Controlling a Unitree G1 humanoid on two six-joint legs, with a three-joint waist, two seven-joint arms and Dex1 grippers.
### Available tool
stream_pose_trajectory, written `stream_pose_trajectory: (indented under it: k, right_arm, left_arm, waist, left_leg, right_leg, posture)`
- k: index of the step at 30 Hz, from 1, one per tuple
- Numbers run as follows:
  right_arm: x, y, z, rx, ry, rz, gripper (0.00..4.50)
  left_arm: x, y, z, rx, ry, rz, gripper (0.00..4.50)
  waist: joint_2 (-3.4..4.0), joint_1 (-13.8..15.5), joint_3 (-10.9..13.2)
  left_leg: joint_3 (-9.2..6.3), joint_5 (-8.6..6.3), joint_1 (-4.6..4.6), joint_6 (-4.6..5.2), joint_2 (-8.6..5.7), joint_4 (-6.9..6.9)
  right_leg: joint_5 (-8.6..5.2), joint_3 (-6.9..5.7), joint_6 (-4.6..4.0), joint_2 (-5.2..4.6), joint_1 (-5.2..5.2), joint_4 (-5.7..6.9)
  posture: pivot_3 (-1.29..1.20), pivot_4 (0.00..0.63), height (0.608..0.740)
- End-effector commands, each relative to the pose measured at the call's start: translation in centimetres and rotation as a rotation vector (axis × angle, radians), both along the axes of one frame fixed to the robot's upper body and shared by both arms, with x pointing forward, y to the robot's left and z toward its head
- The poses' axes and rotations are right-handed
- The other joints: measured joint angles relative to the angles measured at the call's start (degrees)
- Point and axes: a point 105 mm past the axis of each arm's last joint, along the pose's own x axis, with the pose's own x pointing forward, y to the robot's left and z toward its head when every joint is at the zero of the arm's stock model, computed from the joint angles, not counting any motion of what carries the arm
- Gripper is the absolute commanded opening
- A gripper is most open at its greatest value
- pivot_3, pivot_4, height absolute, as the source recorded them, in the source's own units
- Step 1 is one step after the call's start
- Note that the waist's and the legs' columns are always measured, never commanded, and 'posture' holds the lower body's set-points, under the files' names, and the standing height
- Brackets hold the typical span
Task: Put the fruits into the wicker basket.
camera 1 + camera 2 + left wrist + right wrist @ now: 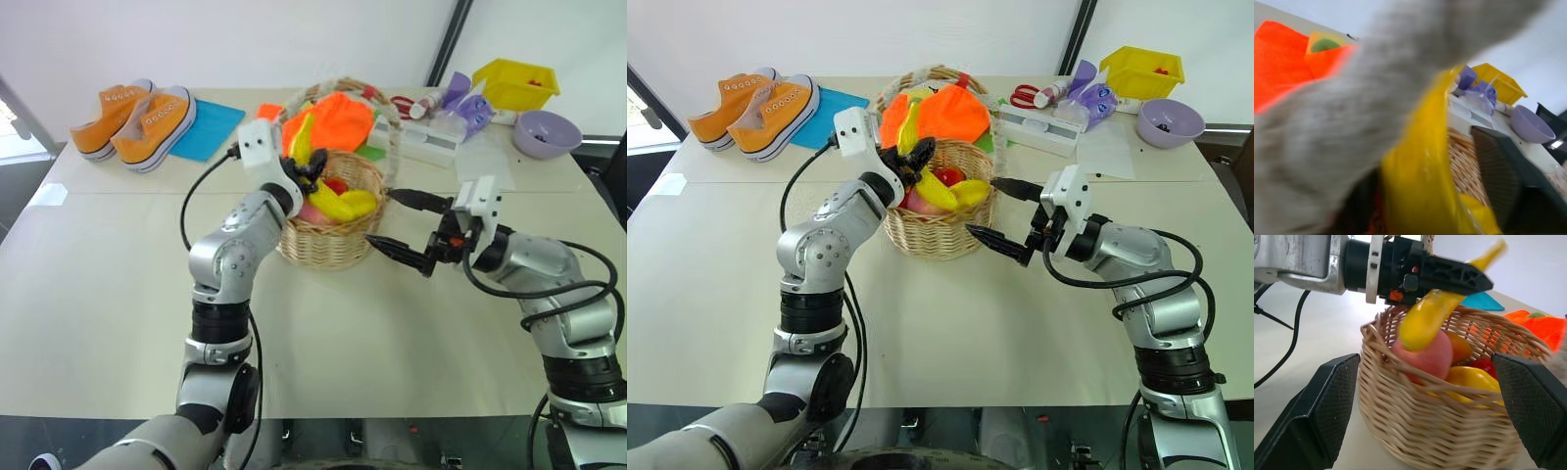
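The wicker basket (328, 243) stands mid-table with its cloth-wrapped handle (394, 132) arching over it. Inside lie a pink peach (1425, 355), a red fruit (335, 184) and an oval yellow fruit (351, 204). My left gripper (311, 173) reaches over the basket's rim, open. The long yellow banana (1430, 313) sits loosely between its fingers, with its lower end resting on the peach. One black left finger (1449, 274) lies just above the banana. My right gripper (382, 217) is open beside the basket's right wall, holding nothing.
An orange cloth (338, 117) lies behind the basket. A pair of orange sneakers (137, 117) and a blue cloth (211, 127) sit at the back left. At the back right are a yellow bin (514, 83), a lilac bowl (546, 132), red scissors (1024, 95) and a white tray (426, 142).
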Motion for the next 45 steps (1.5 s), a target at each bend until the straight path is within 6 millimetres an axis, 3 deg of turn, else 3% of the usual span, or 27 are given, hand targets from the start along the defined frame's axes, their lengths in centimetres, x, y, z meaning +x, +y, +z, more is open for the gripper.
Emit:
stream_pose_trajectory:
  k: [1, 11, 16, 19, 22, 26, 30, 34, 37, 42, 45]
  right_arm:
    - [-0.5, 0.6, 1.0, 0.004, -0.05, 0.029, 4.5]
    - [-0.3, 0.9, 0.9, 0.003, -0.049, 0.05, 4.5]
    - [-0.1, 1.0, 1.0, 0.016, -0.041, 0.055, 4.5]
    - [0.2, 0.8, 1.4, 0.056, -0.034, 0.033, 4.5]
    - [0.3, 0.3, 1.6, 0.105, -0.016, 0.007, 4.5]
    - [0.2, -2.6, 1.2, 0.147, 0.0, -0.118, 4.5]
    - [0.7, -4.0, 1.4, 0.2, -0.03, -0.261, 4.5]
    - [0.9, -1.7, 1.7, 0.282, -0.04, -0.261, 4.5]
    - [1.2, -0.2, 2.0, 0.329, -0.042, -0.259, 4.5]
    - [4.0, 0.5, 1.7, 0.305, -0.092, -0.399, 4.5]
    - [4.3, 1.5, 1.4, 0.29, -0.093, -0.38, 4.5]
  left_arm:
    - [-0.6, -0.3, 1.7, -0.026, -0.054, -0.024, 4.36]
    - [-2.8, -1.5, 2.6, -0.047, -0.098, -0.18, 4.36]
    - [-3.6, -0.9, 2.2, 0.006, -0.099, -0.213, 4.36]
    - [-5.2, -0.3, 3.5, 0.016, -0.185, -0.321, 4.36]
    - [-6.9, 0.0, 3.5, 0.088, -0.249, -0.424, 4.36]
    - [-9.6, 2.6, 1.3, 0.407, -0.392, -0.529, 4.36]
    - [-11.1, 6.3, 0.0, 0.448, -0.413, -0.548, 4.36]
    - [-12.6, 10.1, -0.4, 0.431, -0.421, -0.516, 4.36]
    - [-13.6, 11.8, -0.4, 0.426, -0.436, -0.493, 4.36]
    - [-14.3, 15.8, -1.6, 0.417, -0.416, -0.392, 4.36]
    - [-14.9, 17.2, -2.0, 0.411, -0.404, -0.348, 4.36]
  waist:
    - [0.0, -0.01, 0.0]
    - [0.0, -0.05, 0.0]
    - [0.0, -0.09, 0.0]
    - [0.0, -0.18, 0.01]
    - [0.02, -0.19, 0.0]
    - [0.06, -0.23, -0.02]
    - [0.11, -0.27, 0.01]
    - [0.12, -0.67, 0.0]
    - [0.17, -1.41, 0.01]
    - [0.2, -1.72, -0.01]
    - [0.2, -1.77, -0.01]
  left_leg:
    - [0.0, 0.0, 0.0, 0.0, 0.0, 0.0]
    - [0.0, 0.01, 0.0, -0.01, 0.01, 0.0]
    - [0.0, 0.08, 0.01, -0.13, 0.01, 0.0]
    - [-0.01, 0.08, 0.0, -0.13, 0.01, 0.0]
    - [0.0, 0.17, 0.0, -0.29, 0.03, -0.01]
    - [0.01, 0.19, 0.02, -0.33, 0.02, -0.04]
    - [0.04, 0.15, 0.01, -0.28, 0.04, -0.05]
    - [0.03, 0.05, 0.03, -0.12, 0.11, -0.06]
    - [0.03, 0.06, 0.03, -0.13, 0.14, -0.15]
    - [0.04, 0.06, 0.03, -0.13, 0.11, -0.1]
    - [0.04, 0.06, 0.03, -0.13, 0.12, -0.13]
  right_leg:
    - [0.0, 0.0, 0.0, 0.0, 0.0, 0.0]
    - [0.0, 0.0, 0.0, 0.01, 0.0, 0.01]
    - [0.0, 0.01, 0.0, 0.01, 0.0, 0.02]
    - [0.0, 0.01, 0.0, 0.02, -0.01, 0.03]
    - [0.0, 0.01, 0.0, 0.02, -0.03, 0.04]
    - [-0.01, 0.06, -0.03, 0.01, -0.03, 0.04]
    - [-0.04, 0.13, -0.11, -0.1, -0.06, 0.01]
    - [-0.09, 0.2, -0.26, -0.13, -0.11, 0.03]
    - [-0.09, 0.21, -0.25, -0.12, -0.18, 0.04]
    - [-0.08, 0.22, -0.27, -0.15, -0.16, 0.04]
    - [-0.09, 0.21, -0.27, -0.11, -0.22, 0.06]
  posture:
    - [0.0, 0.15, 0.74]
    - [0.0, 0.15, 0.74]
    - [0.0, 0.15, 0.74]
    - [0.0, 0.15, 0.74]
    - [0.0, 0.15, 0.74]
    - [0.0, 0.15, 0.74]
    - [0.0, 0.15, 0.74]
    - [0.0, 0.15, 0.74]
    - [0.0, 0.15, 0.74]
    - [0.0, 0.15, 0.74]
    - [0.0, 0.15, 0.74]
